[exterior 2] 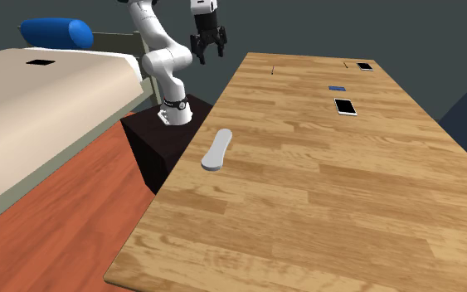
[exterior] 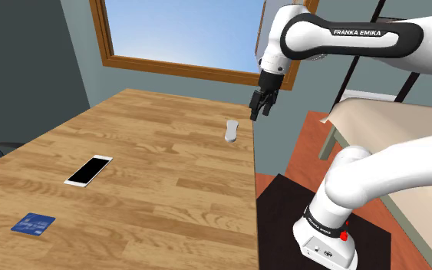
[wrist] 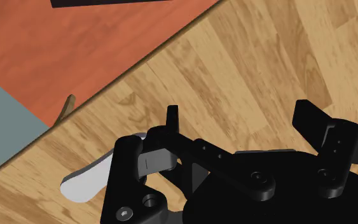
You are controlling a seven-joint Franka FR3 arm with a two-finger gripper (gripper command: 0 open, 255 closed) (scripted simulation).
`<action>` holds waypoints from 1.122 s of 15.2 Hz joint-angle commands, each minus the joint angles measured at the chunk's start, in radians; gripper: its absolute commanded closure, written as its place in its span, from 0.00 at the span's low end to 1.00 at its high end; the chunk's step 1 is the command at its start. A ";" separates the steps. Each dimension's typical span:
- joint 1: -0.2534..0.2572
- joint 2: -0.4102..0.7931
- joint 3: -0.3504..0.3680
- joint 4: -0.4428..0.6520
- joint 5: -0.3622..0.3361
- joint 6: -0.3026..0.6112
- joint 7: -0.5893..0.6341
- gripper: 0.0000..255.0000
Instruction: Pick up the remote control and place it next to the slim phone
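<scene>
Note the pincer [exterior: 261, 107] raised in the air above the grey remote control [exterior: 232, 130], clear of it. Read the fingers as parted, with nothing between them. See the remote control lying flat on the wooden worktop [exterior: 168, 176], just inside the edge nearest the stand [exterior: 279, 203]. In the wrist view, find the remote control partly hidden behind the pincer body. Find the slim phone [exterior: 88, 170], white-rimmed with a black screen, well apart from the remote control, farther in across the boards. Find a blue card [exterior: 33, 225] farther still from the remote control.
</scene>
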 commanded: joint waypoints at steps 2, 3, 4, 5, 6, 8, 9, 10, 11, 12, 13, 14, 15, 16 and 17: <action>-0.011 0.034 0.007 0.004 0.001 0.031 0.027 0.00; -0.022 0.069 0.013 0.008 0.001 0.061 0.055 0.00; -0.033 0.105 0.019 0.014 0.001 0.090 0.082 0.00; -0.044 0.140 0.024 0.022 0.000 0.118 0.109 0.00; -0.055 0.176 0.029 0.030 -0.002 0.146 0.137 0.00; -0.077 0.248 0.037 0.050 -0.007 0.197 0.192 0.00; -0.089 0.284 0.041 0.062 -0.010 0.221 0.220 0.00; -0.100 0.321 0.043 0.074 -0.013 0.244 0.247 0.00; -0.111 0.357 0.045 0.087 -0.018 0.266 0.275 0.00; -0.121 0.392 0.047 0.101 -0.022 0.286 0.303 0.00; -0.132 0.428 0.048 0.116 -0.027 0.306 0.331 0.00; -0.142 0.463 0.048 0.132 -0.033 0.325 0.359 0.00; -0.152 0.498 0.048 0.148 -0.039 0.342 0.387 0.00; -0.162 0.533 0.047 0.165 -0.045 0.358 0.414 0.00; -0.172 0.567 0.045 0.183 -0.051 0.374 0.442 0.00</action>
